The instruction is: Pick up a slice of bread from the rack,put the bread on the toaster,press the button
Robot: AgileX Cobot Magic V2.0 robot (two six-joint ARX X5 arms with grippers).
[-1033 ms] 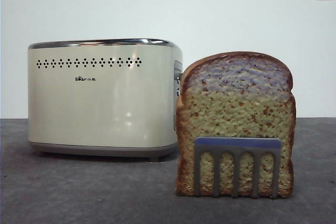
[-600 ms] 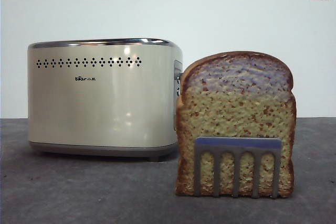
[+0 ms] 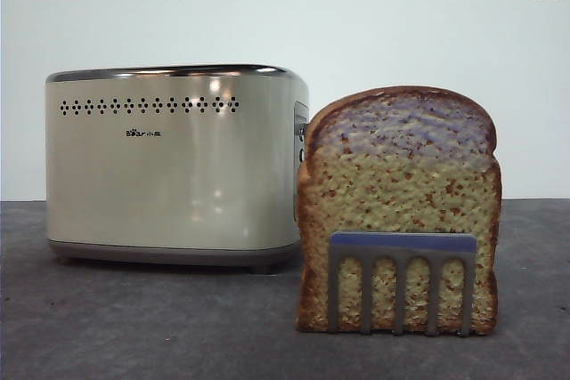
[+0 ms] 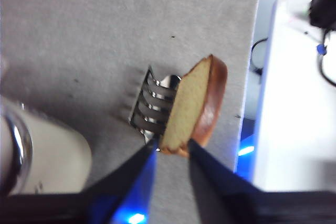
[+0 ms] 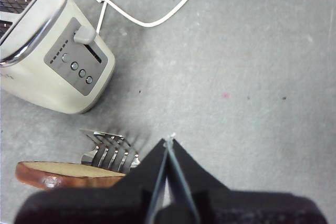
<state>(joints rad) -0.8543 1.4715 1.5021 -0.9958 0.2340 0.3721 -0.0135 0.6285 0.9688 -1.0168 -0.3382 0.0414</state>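
Left wrist view: open left end effector [image 4: 170,148] above the slice of bread [image 4: 194,108].

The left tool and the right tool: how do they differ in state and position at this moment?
1. The left tool is open, while the right tool is shut.
2. The left tool hangs over the slice of bread in the rack, its jaws on either side of the slice's near edge; the right tool is over bare table beside the rack.
Both hold nothing.
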